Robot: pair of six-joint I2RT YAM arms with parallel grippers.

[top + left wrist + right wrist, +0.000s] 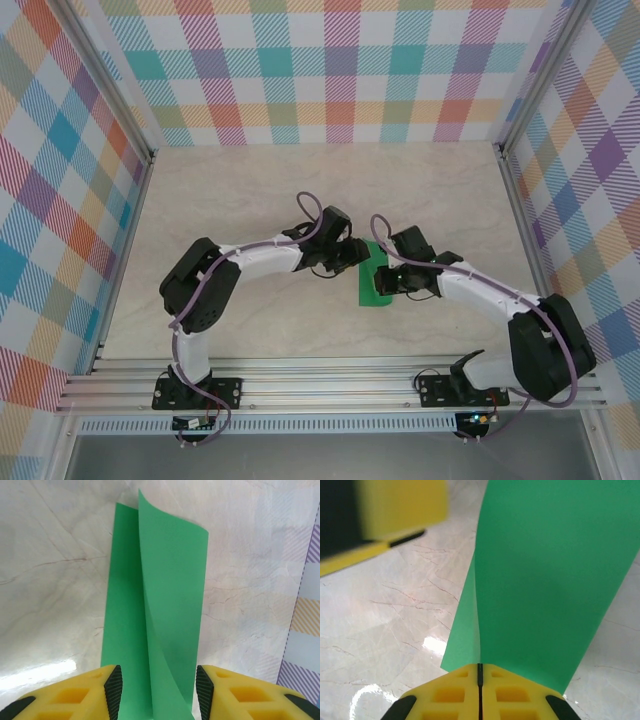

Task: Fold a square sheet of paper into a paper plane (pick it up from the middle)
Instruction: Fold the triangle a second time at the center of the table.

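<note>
The square sheet of paper is bright green and lies mid-table, folded lengthwise into a strip; it has no paper plane shape. In the left wrist view one half of the paper lies flat while the other half curls upward from the crease. My left gripper is open, its black pads either side of the strip's near end and apart from it. My right gripper is shut on the paper at the fold, the raised flap spreading away from the tips. Both grippers, left and right, meet over the paper.
The table is pale and marbled, walled on three sides by checked panels. The left gripper's yellow finger looms blurred at the top left of the right wrist view. An aluminium rail runs along the near edge.
</note>
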